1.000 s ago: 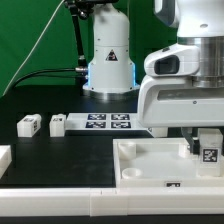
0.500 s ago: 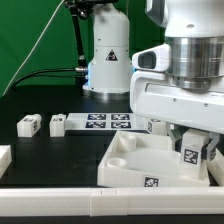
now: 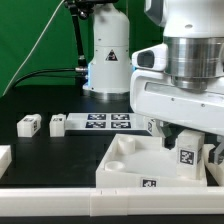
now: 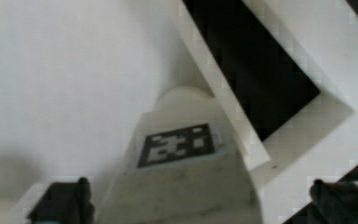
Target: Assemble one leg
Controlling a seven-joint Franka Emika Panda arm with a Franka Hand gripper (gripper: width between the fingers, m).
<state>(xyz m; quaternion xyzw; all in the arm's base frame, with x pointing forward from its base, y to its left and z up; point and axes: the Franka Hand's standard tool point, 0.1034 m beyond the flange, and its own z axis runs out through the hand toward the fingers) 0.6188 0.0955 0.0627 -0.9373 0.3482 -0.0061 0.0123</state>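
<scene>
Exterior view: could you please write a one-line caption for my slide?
The gripper is releasing a leg over the white panel; two more legs wait beside the marker board.

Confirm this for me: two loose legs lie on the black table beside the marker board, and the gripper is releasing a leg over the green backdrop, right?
Not quite. In the exterior view the gripper is releasing the leg over the white panel, not the backdrop. The two loose legs do lie beside the marker board.

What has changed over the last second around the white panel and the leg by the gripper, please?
The arm swung toward the exterior view's left, and the white panel slid the same way with the leg at the gripper. Most of that happened early; since then only a slight drift. The two loose blocks and the marker board stayed put.
</scene>
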